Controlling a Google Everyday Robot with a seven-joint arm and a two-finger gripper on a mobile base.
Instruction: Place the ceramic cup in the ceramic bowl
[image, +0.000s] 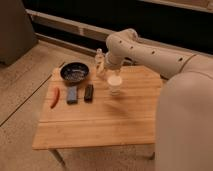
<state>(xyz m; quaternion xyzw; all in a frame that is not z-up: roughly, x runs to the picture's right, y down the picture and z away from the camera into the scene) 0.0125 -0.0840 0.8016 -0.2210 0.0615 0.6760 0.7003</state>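
The ceramic cup (115, 85), small and pale cream-white, stands upright on the wooden table (100, 122) near its far middle. The ceramic bowl (75, 73), black with a speckled inside, sits at the table's far left, about a cup's width and a half to the left of the cup. My gripper (110, 73) hangs from the white arm (145, 52) that reaches in from the right. It is just above and slightly left of the cup, between the cup and a slim clear bottle (99, 60).
In front of the bowl lie a blue-grey block (72, 94) and a dark block (89, 92) side by side. A red-orange pepper-like thing (54, 97) lies near the left edge. The arm's bulky body (185, 120) covers the table's right side.
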